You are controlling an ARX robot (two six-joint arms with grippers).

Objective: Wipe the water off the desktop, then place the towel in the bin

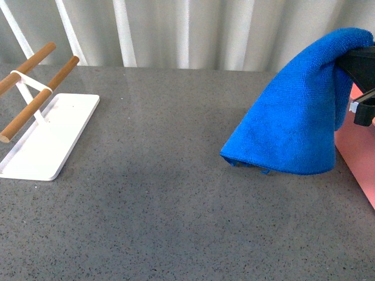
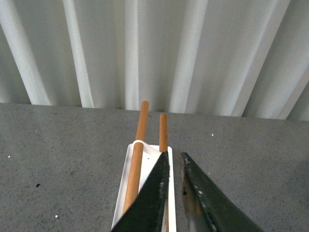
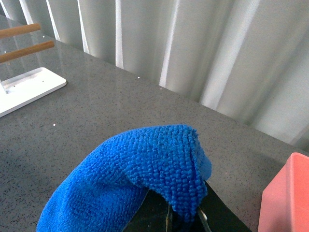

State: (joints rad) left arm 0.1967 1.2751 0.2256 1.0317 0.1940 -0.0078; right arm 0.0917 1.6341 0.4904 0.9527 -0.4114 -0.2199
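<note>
The bright blue towel [image 1: 299, 111] hangs from my right gripper [image 1: 351, 64] at the right edge of the front view, lifted at its top, its lower edge still resting on the speckled grey desktop [image 1: 164, 199]. In the right wrist view the towel [image 3: 145, 169] drapes over the shut gripper [image 3: 181, 217], hiding the fingertips. The salmon-pink bin [image 1: 358, 152] sits just right of the towel; a corner of it shows in the right wrist view [image 3: 287, 198]. My left gripper [image 2: 175, 162] is nearly shut and empty above the desktop, over the white tray.
A flat white tray [image 1: 50, 137] with two wooden rods [image 1: 35, 96] stands at the far left; it also shows in the left wrist view [image 2: 125, 193]. A pleated white curtain [image 1: 187, 32] backs the desktop.
</note>
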